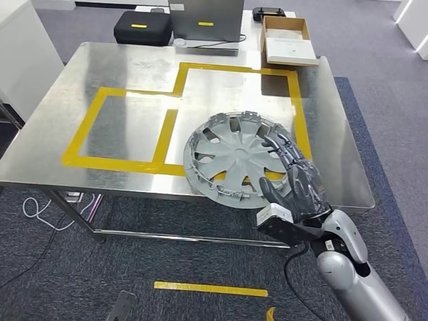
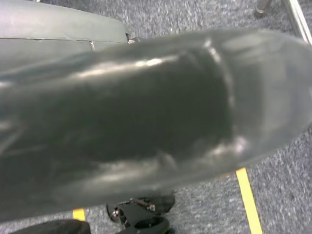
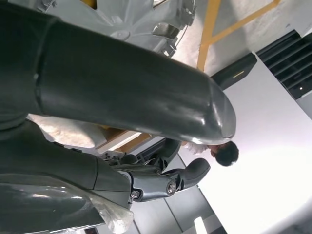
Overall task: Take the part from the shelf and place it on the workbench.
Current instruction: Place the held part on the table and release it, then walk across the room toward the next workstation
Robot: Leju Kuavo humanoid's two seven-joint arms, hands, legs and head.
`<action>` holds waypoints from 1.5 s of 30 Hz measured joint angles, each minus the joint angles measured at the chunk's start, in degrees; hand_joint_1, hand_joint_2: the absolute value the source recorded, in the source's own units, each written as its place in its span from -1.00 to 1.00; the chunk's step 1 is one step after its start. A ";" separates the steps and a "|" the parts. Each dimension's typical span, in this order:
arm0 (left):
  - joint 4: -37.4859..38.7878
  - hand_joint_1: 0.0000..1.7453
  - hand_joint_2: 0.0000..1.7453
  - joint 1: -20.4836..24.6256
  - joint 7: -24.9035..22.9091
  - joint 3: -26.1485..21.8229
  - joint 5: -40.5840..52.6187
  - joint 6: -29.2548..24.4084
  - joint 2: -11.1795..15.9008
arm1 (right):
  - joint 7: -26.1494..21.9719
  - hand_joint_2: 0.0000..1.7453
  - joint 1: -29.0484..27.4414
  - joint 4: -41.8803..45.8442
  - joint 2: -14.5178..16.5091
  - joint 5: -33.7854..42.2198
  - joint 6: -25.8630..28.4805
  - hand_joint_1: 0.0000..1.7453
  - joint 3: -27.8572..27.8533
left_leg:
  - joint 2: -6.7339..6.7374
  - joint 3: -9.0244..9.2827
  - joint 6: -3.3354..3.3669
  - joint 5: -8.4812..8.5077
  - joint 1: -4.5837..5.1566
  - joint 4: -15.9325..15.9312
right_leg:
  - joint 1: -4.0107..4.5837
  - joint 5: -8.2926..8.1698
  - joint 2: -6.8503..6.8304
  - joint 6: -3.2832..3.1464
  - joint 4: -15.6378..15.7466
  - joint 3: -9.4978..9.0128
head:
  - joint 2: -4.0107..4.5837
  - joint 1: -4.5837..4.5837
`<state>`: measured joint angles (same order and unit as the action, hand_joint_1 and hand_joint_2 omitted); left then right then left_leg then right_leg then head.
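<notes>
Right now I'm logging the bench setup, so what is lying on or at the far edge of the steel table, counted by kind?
Hubcap: 1
Cardboard box: 1
Black case: 1
Laptop: 1
Black controller: 1
Total: 5
The right hand rests on the hubcap's rim.

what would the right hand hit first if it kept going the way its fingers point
The right hand already lies at the near right rim of the hubcap. Going straight on, it would probably slide across the hubcap's face, then over the steel table.

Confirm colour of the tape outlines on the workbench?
Yellow tape outlines on the bare steel workbench; clearest in the head view.
</notes>
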<state>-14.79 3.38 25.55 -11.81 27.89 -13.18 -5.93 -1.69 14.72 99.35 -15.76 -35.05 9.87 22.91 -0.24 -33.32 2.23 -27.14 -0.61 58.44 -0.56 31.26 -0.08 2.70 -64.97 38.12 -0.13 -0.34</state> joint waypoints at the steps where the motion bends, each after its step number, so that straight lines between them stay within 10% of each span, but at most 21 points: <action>1: 0.03 -1.00 -1.00 -0.05 0.05 -0.07 -0.07 0.01 -0.02 | -0.02 -1.00 -0.48 0.26 0.00 0.24 0.13 -1.00 -0.42 | 0.02 -0.29 0.14 0.20 0.02 0.01 | -0.03 2.06 0.00 0.18 -3.91 1.48 | 0.00 -0.05; 4: 0.12 -1.00 -1.00 -0.26 0.38 -0.46 -0.33 -0.05 -0.04 | -0.03 -1.00 -2.28 1.05 0.02 1.70 1.27 -1.00 -1.60 | 0.06 -1.05 0.13 0.75 0.07 0.04 | -0.06 3.39 -0.01 0.37 -8.10 2.18 | 0.00 -0.07; 8: 0.27 -1.00 -1.00 -0.57 0.81 -1.26 -0.84 -0.28 -0.10 | -0.05 -1.00 -4.63 2.95 0.02 3.71 3.91 -1.00 -4.11 | 0.02 -1.46 -0.57 1.28 0.30 0.19 | 0.07 -1.41 -0.05 -0.17 6.36 -6.95 | 0.00 -0.03; 12: 0.53 -1.00 -1.00 -1.06 1.31 -1.80 -1.22 -0.58 -0.06 | -0.02 -1.00 -7.74 4.71 0.03 5.29 5.98 -1.00 -6.69 | 0.02 -1.77 -1.88 1.74 0.29 0.26 | 0.25 -2.10 0.01 -1.28 8.15 -7.71 | 0.00 0.02; 18: 0.97 -1.00 -1.00 -1.70 1.73 -2.74 -1.52 -0.70 0.03 | -0.24 -1.00 -12.64 7.03 0.14 7.33 8.25 -1.00 -10.25 | 0.06 -6.29 -3.03 -7.89 0.06 15.27 | 0.09 -3.36 -0.54 -2.50 8.30 -6.50 | 0.00 0.47; 24: 1.05 -1.00 -1.00 -1.99 1.98 -3.22 -1.60 -0.72 0.13 | -0.87 -1.00 -16.57 8.79 0.69 9.91 9.91 -1.00 -12.98 | 0.04 3.13 -1.48 -2.26 0.43 0.11 | 0.57 -4.15 -0.44 -2.05 7.90 -5.43 | 0.00 0.43; 29: 1.26 -1.00 -1.00 -2.34 2.44 -3.73 -1.80 -0.76 0.17 | -2.19 -1.00 -19.72 9.51 1.03 13.60 10.08 -1.00 -15.15 | 0.11 2.81 -0.42 -1.41 0.50 -1.00 | 0.38 -3.92 -0.38 -0.67 7.20 -4.42 | 0.00 0.37; 33: 1.40 -1.00 -1.00 -2.34 2.64 -4.17 -1.97 -0.93 0.17 | -2.92 -1.00 -21.66 9.75 1.29 14.93 10.16 -1.00 -16.51 | 0.32 1.46 0.43 -0.18 0.39 -1.28 | 0.09 3.61 -0.14 0.40 -4.53 0.44 | 0.00 0.18; 35: 1.48 -1.00 -1.00 -2.39 2.68 -4.23 -1.98 -1.07 0.14 | -3.98 -1.00 -22.64 9.81 1.80 16.50 10.56 -1.00 -17.10 | 0.34 0.73 0.38 0.35 0.41 -1.23 | -0.06 4.57 -0.14 0.67 -7.86 1.04 | 0.00 0.18; 40: 1.53 -1.00 -1.00 -2.41 2.79 -4.50 -2.02 -1.24 0.05 | -7.88 -1.00 -24.89 10.86 4.48 22.25 11.94 -1.00 -19.13 | 0.30 -0.10 -0.57 1.12 0.69 -0.83 | -0.20 -0.98 -0.08 0.29 7.95 -9.02 | 0.00 0.25; 45: 1.56 -1.00 -1.00 -2.43 2.83 -4.75 -2.02 -1.25 0.05 | -8.56 -1.00 -26.11 11.48 5.99 23.30 12.21 -1.00 -20.04 | 0.32 -1.34 -2.23 -0.18 0.62 1.17 | -0.28 -2.01 -0.09 -1.58 8.88 -8.79 | 0.00 0.40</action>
<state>-13.22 0.95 28.37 -16.56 25.88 -14.43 -5.88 -10.26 -11.39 110.84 -9.76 -11.75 22.09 2.87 0.08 -34.67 -0.01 -27.32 0.01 59.61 -0.84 29.25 -0.17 1.12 -56.09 29.33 -0.13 0.06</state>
